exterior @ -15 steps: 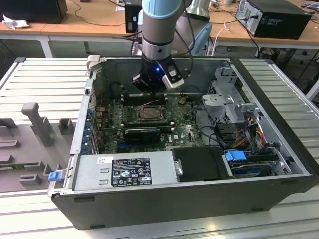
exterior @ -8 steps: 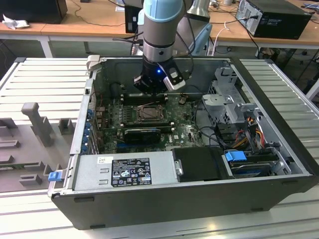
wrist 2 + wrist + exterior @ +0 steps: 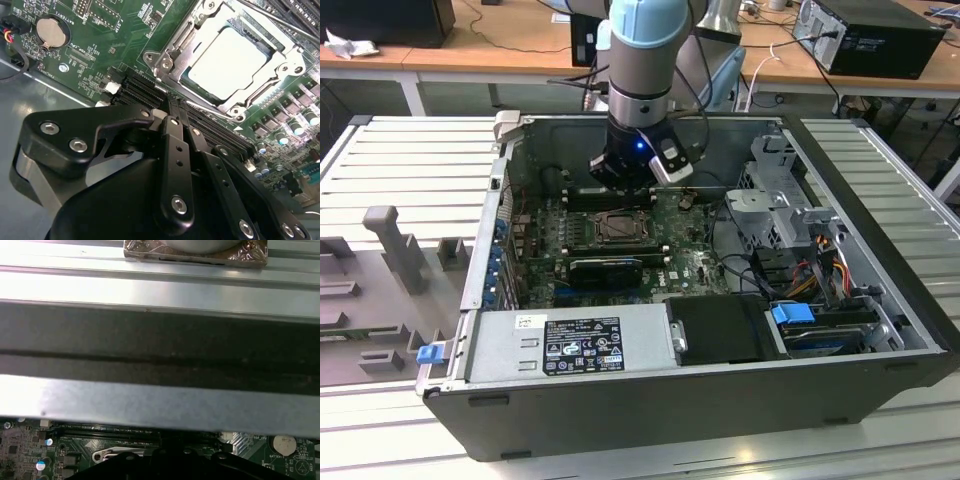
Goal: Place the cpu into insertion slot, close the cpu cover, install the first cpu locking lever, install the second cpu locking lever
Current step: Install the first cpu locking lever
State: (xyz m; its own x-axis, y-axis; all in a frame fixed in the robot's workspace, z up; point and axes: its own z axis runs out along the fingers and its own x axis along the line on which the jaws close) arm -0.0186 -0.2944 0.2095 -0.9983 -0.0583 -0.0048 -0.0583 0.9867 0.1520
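Note:
The cpu shows its pale metal face and lies flat in the insertion slot, which sits on the green board. The silvery cpu cover lies down around the chip as a frame. A thin lever rod runs along one side of the socket and another along the adjacent side; I cannot tell whether they are latched. My gripper is shut with nothing in it, its fingertips hovering over the black card slots beside the socket. In the exterior view the gripper hangs just behind the socket.
Long black card slots and a coin battery lie near the fingertips. Capacitors stand past the socket. The case's rear wall is close behind. A drive cage and the power supply bound the board.

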